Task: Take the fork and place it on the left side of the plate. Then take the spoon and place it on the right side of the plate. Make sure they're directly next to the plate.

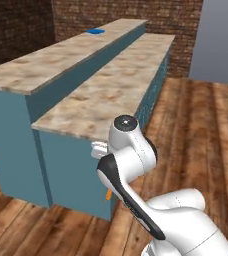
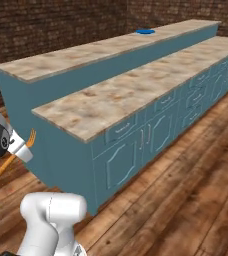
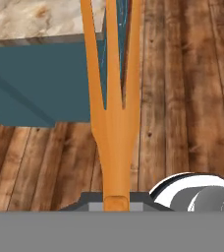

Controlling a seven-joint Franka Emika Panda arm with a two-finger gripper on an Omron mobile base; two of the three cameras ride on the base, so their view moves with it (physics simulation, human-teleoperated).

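Observation:
My gripper (image 2: 22,148) is shut on the orange fork (image 2: 10,159) and holds it in the air beside the near end of the counter, below the level of its top. In the hand view the fork (image 3: 112,123) runs straight up from between the fingertips, its tines spread over the counter's corner and the floor. A short orange piece of the fork (image 1: 108,195) shows below the arm in the left base view. The blue plate (image 1: 95,31) (image 2: 145,31) lies far off on the upper counter tier, near its far end. The spoon is out of view.
A long teal island has two marble tops: a raised tier (image 2: 86,52) behind and a lower worktop (image 2: 136,90) with drawers and doors facing right. Wooden floor (image 2: 186,190) runs along its front. Brick walls stand behind.

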